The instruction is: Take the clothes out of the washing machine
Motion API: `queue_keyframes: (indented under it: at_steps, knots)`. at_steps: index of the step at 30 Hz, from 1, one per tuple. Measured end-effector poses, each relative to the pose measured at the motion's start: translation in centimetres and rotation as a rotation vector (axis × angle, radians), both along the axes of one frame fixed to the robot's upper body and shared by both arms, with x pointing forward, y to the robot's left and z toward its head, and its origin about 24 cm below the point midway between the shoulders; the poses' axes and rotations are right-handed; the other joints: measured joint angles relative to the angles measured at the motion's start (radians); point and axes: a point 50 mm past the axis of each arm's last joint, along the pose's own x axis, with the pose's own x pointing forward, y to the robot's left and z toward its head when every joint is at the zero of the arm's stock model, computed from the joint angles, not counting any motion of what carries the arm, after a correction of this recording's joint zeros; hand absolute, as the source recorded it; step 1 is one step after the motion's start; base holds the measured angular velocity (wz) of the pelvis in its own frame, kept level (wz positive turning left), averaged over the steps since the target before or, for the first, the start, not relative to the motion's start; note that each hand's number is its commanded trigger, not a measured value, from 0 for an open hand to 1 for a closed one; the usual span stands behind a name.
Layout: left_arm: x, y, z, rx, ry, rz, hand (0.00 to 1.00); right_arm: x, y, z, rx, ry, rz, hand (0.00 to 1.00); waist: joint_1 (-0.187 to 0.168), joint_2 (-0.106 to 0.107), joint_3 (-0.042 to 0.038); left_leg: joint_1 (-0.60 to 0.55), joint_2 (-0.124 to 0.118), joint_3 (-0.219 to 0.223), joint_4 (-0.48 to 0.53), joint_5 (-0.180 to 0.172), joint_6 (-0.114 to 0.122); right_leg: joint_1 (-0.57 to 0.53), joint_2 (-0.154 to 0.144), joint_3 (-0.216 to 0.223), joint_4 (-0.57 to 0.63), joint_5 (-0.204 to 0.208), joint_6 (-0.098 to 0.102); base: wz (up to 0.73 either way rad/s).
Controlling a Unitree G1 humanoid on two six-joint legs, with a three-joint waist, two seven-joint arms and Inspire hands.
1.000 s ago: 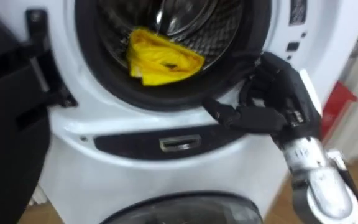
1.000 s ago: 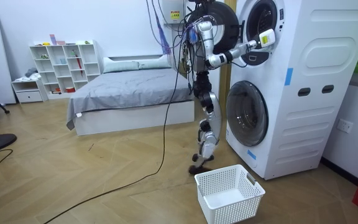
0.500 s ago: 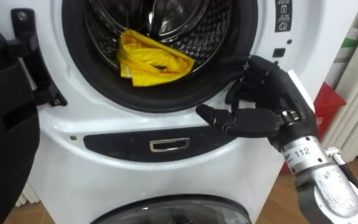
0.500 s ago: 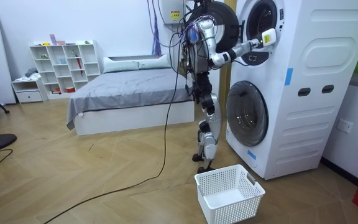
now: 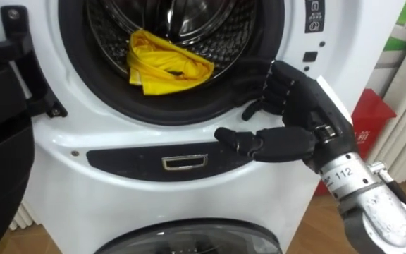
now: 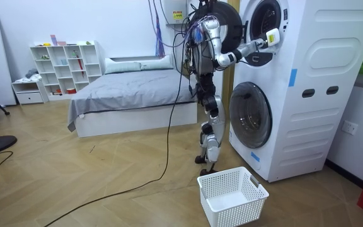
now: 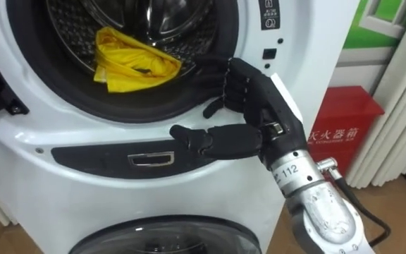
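Print noted, contents not transcribed. A white label (image 7: 289, 169) with dark digits sits on the wrist behind the right hand (image 7: 249, 106). A row of white characters runs across the front of the red box (image 7: 344, 127). A dark strip (image 7: 268, 14) with small white markings stands on the washing machine (image 7: 210, 190), right of the door opening.

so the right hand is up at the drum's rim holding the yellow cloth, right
Not quite. The right hand is up at the drum's rim, but it holds nothing: its fingers are relaxed and empty. The yellow cloth lies inside the drum, apart from the hand. The left eye view shows this.
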Motion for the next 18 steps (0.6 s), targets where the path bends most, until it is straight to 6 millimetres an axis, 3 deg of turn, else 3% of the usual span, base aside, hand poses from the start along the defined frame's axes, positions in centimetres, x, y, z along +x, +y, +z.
queue_keyframes:
  at_steps: [7,18]
  knots:
    - [0.0,0.3,0.1,0.002,0.000,-0.002,0.00,-1.1,1.1,-0.2,-0.020,0.002,0.121,0.00,-0.010,-0.004,-0.0018,0.002,0.024,0.019,-0.001,-0.005,-0.016,0.007,0.015,-0.003,-0.015,0.000,-0.015,-0.02]
    - [1.0,0.7,0.2,-0.011,-0.032,-0.022,0.00,-1.9,2.0,-0.2,-0.083,-0.006,0.295,0.00,-0.003,-0.007,-0.0029,0.014,0.032,0.046,-0.003,-0.010,-0.024,0.013,0.025,0.005,-0.015,-0.007,-0.027,-0.02]
